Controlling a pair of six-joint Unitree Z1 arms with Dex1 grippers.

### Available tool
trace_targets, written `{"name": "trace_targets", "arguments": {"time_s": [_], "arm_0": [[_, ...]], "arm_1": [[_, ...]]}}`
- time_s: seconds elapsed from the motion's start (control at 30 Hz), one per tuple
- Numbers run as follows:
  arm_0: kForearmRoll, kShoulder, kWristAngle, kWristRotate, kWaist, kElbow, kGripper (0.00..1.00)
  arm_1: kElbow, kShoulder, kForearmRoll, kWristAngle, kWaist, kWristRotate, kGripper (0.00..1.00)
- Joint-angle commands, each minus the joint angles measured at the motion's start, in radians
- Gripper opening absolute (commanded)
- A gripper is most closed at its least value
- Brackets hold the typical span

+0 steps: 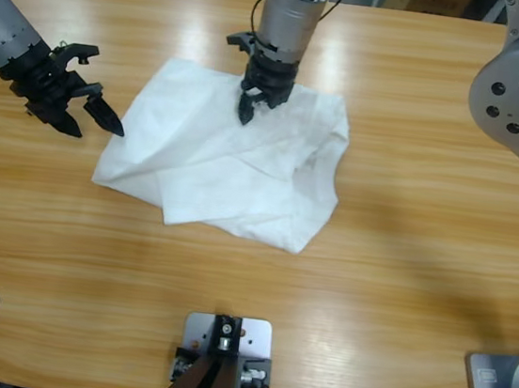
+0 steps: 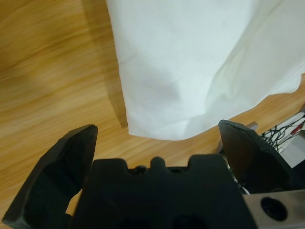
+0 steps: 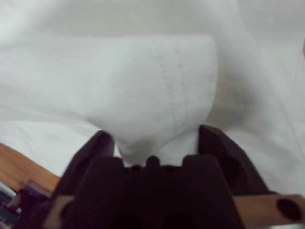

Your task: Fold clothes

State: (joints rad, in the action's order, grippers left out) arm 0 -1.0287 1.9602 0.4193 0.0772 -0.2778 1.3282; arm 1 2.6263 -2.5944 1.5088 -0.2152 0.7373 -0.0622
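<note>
- The white T-shirt lies crumpled and partly folded on the wooden desk, a little left of the middle.
- The right hand comes down from the top edge onto the shirt's upper part; in the right wrist view a bunched fold of white fabric sits between its jaws, which are still closing on it.
- The left hand is over bare desk just beside the shirt's left edge, not touching it, its jaws apart with nothing between them.
- In the left wrist view the shirt's hem lies just ahead of the parted jaws.
</note>
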Motion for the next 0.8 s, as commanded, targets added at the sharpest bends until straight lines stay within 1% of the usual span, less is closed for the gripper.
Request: {"name": "trace_targets", "arguments": {"time_s": [0.03,0.13,0.27,0.3,0.37,0.43,0.5,0.57,0.63,0.73,0.77,0.8], "arm_0": [[0.009,0.036,0.004,-0.012,-0.011,-0.039,0.991],[0.009,0.032,0.004,-0.014,-0.011,-0.043,0.991],[0.009,0.025,0.005,-0.014,-0.012,-0.047,0.991],[0.009,0.024,0.006,-0.014,-0.012,-0.049,0.991],[0.009,0.021,0.006,-0.015,-0.012,-0.055,0.991],[0.009,0.02,0.006,-0.016,-0.015,-0.056,0.991],[0.009,0.014,0.006,-0.02,-0.018,-0.06,0.991],[0.009,0.011,0.005,-0.021,-0.023,-0.06,0.991],[0.009,0.009,0.006,-0.025,-0.023,-0.063,0.991],[0.01,0.014,0.006,-0.029,-0.027,-0.061,0.991],[0.01,0.017,0.006,-0.031,-0.028,-0.061,0.991],[0.01,0.018,0.006,-0.031,-0.031,-0.061,0.991]], "arm_1": [[0.063,0.097,0.103,0.057,0.013,0.059,0.0],[-0.001,0.122,0.103,0.056,0.043,0.083,0.0],[-0.076,0.119,0.102,-0.026,0.093,0.091,0.0],[-0.091,0.117,0.101,-0.031,0.106,0.091,0.0],[-0.083,0.124,0.099,-0.01,0.129,0.09,0.0],[-0.015,0.139,0.098,0.052,0.152,0.052,0.0],[0.117,0.131,0.099,0.112,0.184,-0.052,0.0],[0.232,0.109,0.099,0.12,0.201,-0.114,0.0],[0.325,0.089,0.099,0.082,0.217,-0.135,0.0],[0.348,0.063,0.076,0.037,0.233,-0.114,0.0],[0.348,0.056,0.068,0.043,0.24,-0.12,0.0],[0.345,0.05,0.053,0.092,0.25,-0.121,0.176]]}}
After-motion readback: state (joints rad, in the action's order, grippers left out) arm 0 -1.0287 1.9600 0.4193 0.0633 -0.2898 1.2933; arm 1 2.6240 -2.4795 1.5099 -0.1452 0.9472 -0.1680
